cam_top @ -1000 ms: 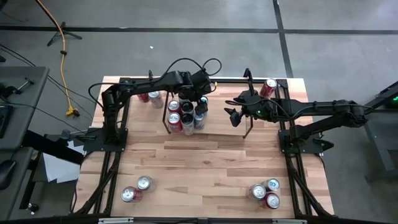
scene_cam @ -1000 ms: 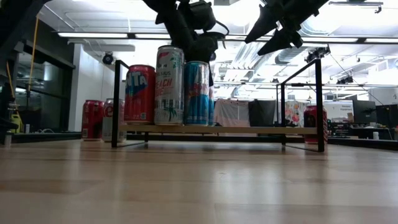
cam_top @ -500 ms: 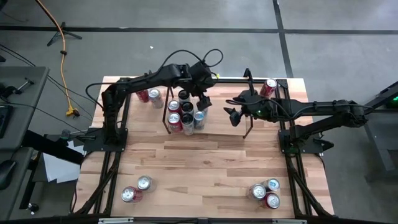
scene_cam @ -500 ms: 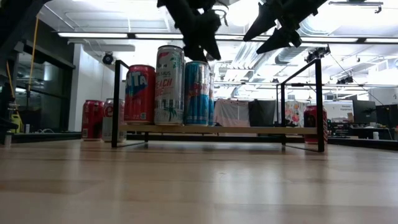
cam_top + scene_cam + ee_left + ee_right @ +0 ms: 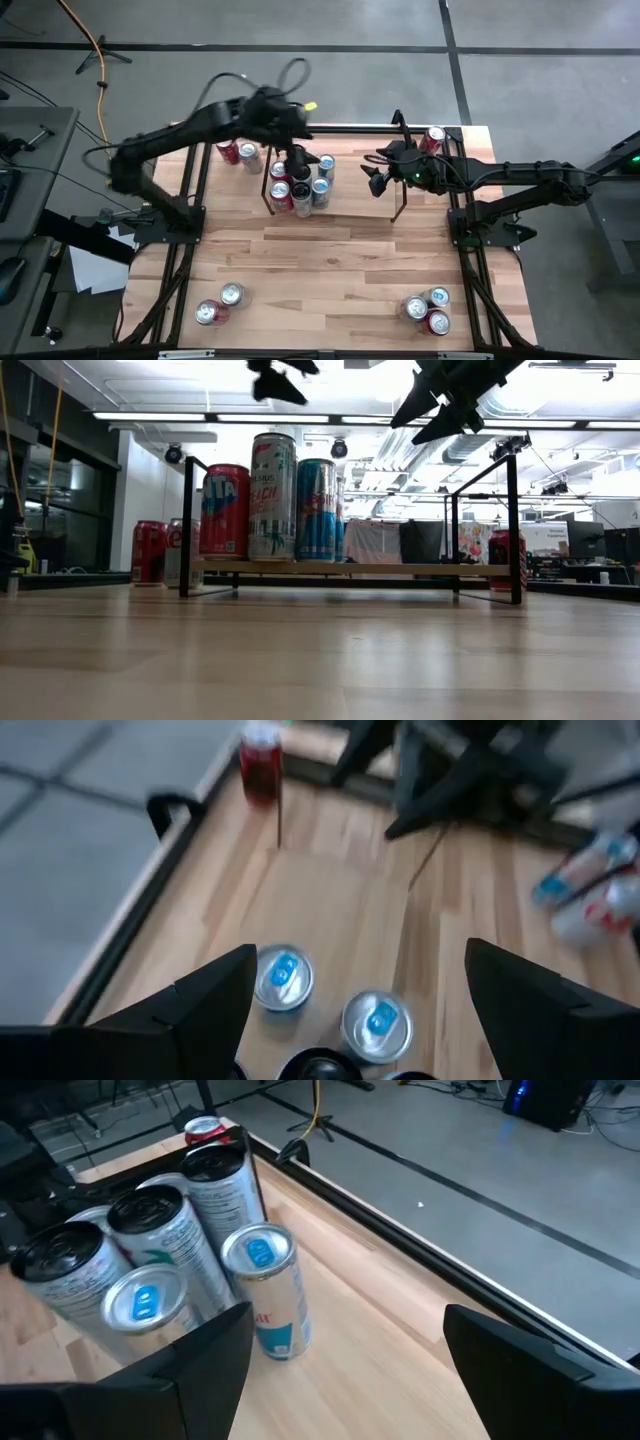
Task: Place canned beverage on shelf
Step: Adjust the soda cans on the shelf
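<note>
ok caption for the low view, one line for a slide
Cans stand at one end of the shelf while the left tool and right tool hang open above it.

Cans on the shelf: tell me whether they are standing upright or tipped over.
Upright. In the low view the cans stand straight on the shelf, side by side; from above only their round tops show.
</note>
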{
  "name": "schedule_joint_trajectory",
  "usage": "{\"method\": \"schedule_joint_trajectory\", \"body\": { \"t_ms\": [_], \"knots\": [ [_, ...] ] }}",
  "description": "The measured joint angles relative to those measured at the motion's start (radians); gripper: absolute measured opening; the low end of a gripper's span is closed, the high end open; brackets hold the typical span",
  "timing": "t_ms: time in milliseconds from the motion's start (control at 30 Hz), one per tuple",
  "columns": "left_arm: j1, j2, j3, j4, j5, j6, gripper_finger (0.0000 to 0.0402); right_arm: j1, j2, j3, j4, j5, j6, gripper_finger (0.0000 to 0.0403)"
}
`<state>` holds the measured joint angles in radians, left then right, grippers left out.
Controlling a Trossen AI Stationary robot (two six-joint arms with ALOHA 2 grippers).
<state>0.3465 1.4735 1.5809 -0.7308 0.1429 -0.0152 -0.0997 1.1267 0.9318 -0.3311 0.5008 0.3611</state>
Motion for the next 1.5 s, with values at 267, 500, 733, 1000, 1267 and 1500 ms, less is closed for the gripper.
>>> {"method": "schedule_joint_trajectory", "body": {
  "t_ms": [267, 500, 733, 1000, 1267, 1500],
  "knots": [
    [0.000, -0.404, -0.462, 0.228, -0.003, -0.119, 0.0308, -0.076, 0.000, 0.000, 0.029, -0.078, 0.001, 0.0266],
    [0.000, -0.618, -0.594, 0.109, -0.074, -0.137, 0.0308, -0.105, 0.049, 0.000, 0.067, -0.128, 0.017, 0.0134],
    [0.000, -0.705, -0.593, -0.038, -0.204, -0.133, 0.0307, -0.103, 0.163, 0.000, 0.081, -0.222, 0.048, 0.0022],
    [-0.026, -0.698, -0.604, -0.202, -0.250, -0.194, 0.0274, -0.102, 0.171, 0.009, 0.091, -0.224, 0.025, 0.0007],
    [-0.192, -0.856, -0.890, 0.060, -0.225, -0.449, 0.0061, -0.101, 0.091, 0.037, 0.010, -0.186, 0.019, 0.0001],
    [-0.492, -0.820, -0.996, 0.294, -0.333, -0.798, 0.0004, -0.101, 0.083, 0.038, -0.049, -0.139, 0.050, 0.0000]
  ]
}}
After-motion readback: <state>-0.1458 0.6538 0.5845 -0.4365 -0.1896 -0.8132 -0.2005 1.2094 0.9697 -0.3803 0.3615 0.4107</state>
